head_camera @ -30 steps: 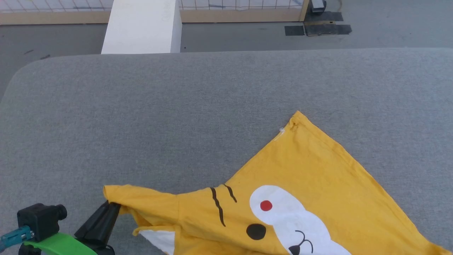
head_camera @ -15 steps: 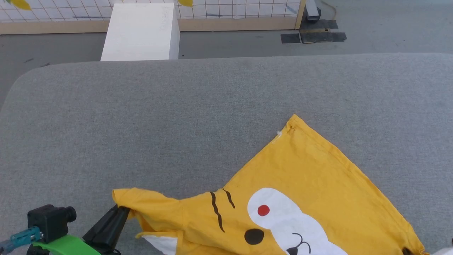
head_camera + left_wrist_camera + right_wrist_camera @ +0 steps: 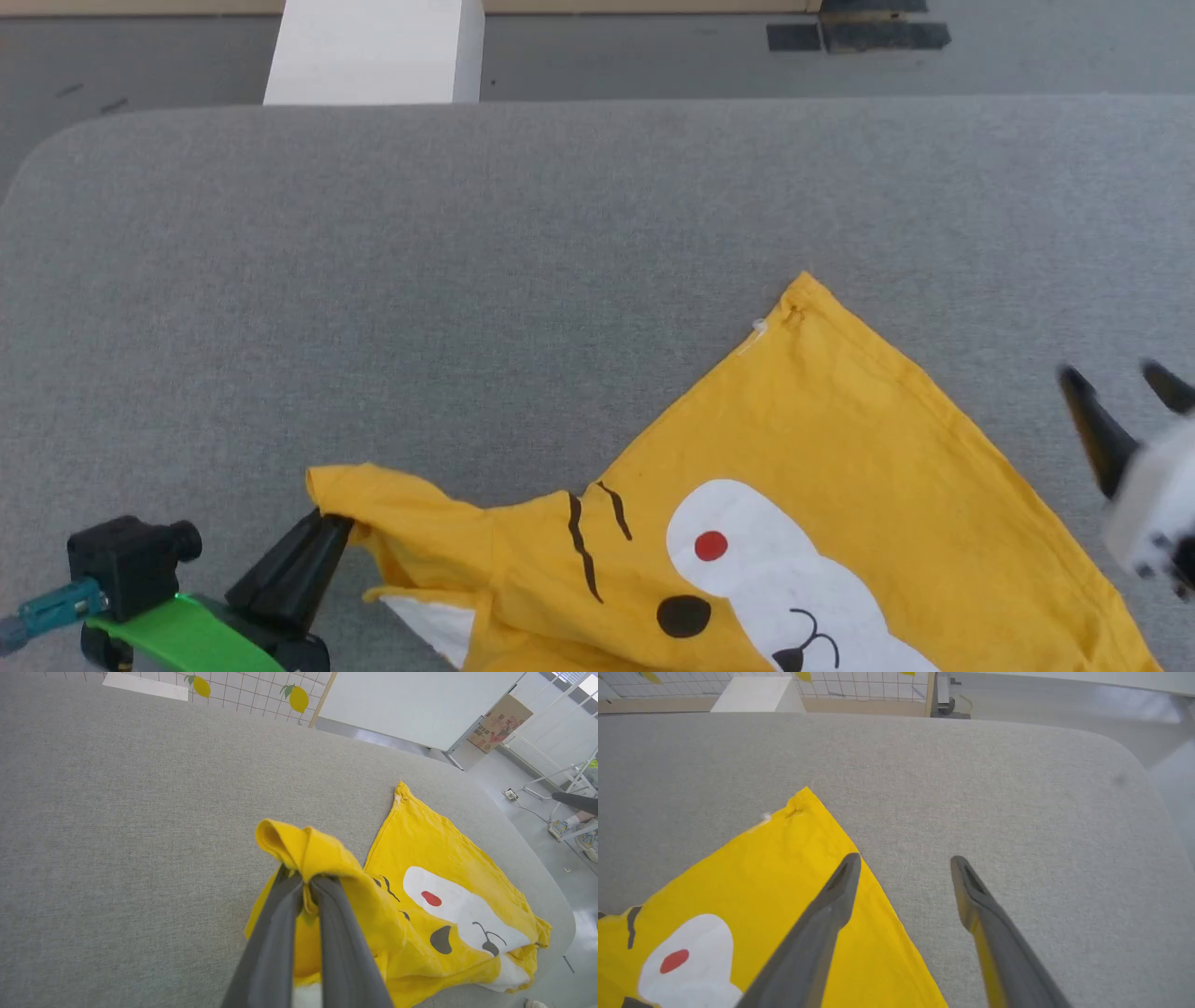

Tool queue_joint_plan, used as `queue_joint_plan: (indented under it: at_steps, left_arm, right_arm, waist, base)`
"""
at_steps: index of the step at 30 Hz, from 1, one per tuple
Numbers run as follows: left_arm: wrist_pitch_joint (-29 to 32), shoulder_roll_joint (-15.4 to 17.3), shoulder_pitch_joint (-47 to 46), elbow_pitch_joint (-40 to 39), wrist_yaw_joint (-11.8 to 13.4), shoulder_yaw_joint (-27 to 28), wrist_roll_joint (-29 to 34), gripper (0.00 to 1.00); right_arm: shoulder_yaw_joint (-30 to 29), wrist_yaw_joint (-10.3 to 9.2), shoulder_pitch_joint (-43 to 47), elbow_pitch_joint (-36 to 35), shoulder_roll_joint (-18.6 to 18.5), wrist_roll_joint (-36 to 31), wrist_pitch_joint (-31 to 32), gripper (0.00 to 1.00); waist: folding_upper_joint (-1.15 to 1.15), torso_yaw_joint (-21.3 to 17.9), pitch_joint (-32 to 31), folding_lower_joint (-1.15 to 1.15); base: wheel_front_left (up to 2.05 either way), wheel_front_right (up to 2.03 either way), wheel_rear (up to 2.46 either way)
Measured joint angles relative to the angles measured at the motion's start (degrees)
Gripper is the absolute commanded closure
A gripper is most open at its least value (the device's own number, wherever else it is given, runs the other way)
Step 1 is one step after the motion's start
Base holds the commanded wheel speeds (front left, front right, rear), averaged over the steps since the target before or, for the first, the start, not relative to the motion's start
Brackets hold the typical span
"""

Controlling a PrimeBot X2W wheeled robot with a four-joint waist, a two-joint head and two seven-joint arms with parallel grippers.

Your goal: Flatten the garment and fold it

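The garment (image 3: 822, 448), a bright yellow T-shirt with a white, red and black cartoon face, lies on the grey table (image 3: 467, 261) at the lower right of the head view. My left gripper (image 3: 331, 527) is shut on a bunched yellow corner of it at the lower left; the left wrist view shows the cloth (image 3: 308, 858) pinched between the dark fingers (image 3: 275, 933). My right gripper (image 3: 1120, 383) stands open at the right edge, blurred, above the table just beside the garment's right edge. In the right wrist view its fingers (image 3: 840, 882) are spread, nothing between them.
A white box (image 3: 373, 51) stands on the grey floor beyond the table's far edge. Dark tape patches (image 3: 859, 35) lie on the floor at the back right. A person's foot (image 3: 560, 828) shows far right in the left wrist view.
My right gripper has come into the head view at the right edge and opened. The camera has shifted a little. The left gripper keeps its hold on the yellow corner.
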Motion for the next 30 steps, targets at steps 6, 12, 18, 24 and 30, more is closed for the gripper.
queue_joint_plan:
  at_steps: [6, 12, 18, 24, 30]
  left_arm:
    - [0.4, -0.3, -3.9, 0.4, -2.7, -0.7, 0.7, 1.00]
    - [1.4, -1.4, -7.2, 1.7, -4.8, -2.0, 0.9, 1.00]
    - [1.5, -2.4, -8.4, 3.3, -5.8, -2.6, 0.9, 1.00]
    - [1.5, -2.9, -9.1, 4.4, -6.6, -2.9, 0.9, 1.00]
    - [1.4, -3.0, -9.6, 5.0, -6.8, -3.0, 0.9, 1.00]
  right_arm:
    - [8.9, -0.01, -12.5, 14.3, -0.4, -3.5, -1.9, 0.00]
    - [14.3, 0.00, -20.6, 26.1, -1.6, -6.1, -2.0, 0.00]
    - [16.9, 0.00, -24.4, 32.9, -2.8, -6.8, -0.9, 0.00]
    - [17.6, -0.01, -26.8, 37.2, -3.6, -7.3, -1.0, 0.00]
    - [18.1, 0.00, -28.4, 38.7, -3.5, -7.6, -0.5, 1.00]
  waist:
    - [0.00, 1.6, 3.2, 0.00]
    - [0.00, 4.8, 5.5, 0.00]
    - [0.00, 8.1, 7.3, 0.01]
    - [0.00, 10.2, 8.9, 0.01]
    - [0.00, 10.8, 9.2, 0.01]
  base:
    - [0.00, 0.00, 0.00]
    - [0.00, 0.00, 0.00]
    - [0.00, 0.00, 0.00]
    - [0.00, 0.00, 0.00]
    - [0.00, 0.00, 0.00]
